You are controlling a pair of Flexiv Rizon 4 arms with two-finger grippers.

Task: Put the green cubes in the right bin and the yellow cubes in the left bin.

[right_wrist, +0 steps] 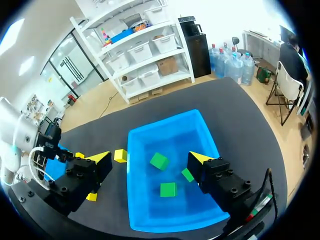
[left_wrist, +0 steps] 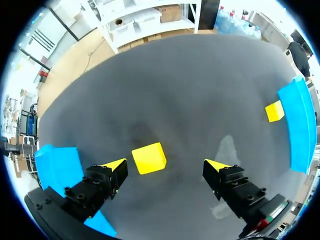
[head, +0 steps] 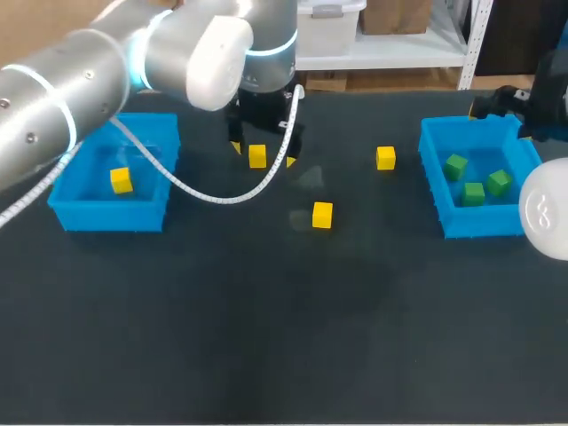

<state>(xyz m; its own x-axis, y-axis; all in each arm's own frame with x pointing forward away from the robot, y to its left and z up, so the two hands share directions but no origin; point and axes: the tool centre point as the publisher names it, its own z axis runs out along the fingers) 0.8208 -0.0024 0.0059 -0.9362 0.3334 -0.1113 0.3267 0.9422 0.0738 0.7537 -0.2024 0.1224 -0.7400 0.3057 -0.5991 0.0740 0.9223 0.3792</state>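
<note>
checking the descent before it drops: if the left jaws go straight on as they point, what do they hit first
Probably the yellow cube, which lies on the table between the open jaws, off-centre toward one. Depth is unclear, so the jaws may reach the table beside it first.

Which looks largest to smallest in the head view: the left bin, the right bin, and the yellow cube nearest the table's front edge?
1. Left bin and right bin: they look about alike, so I won't rank them.
2. Yellow cube: far smaller.
</note>
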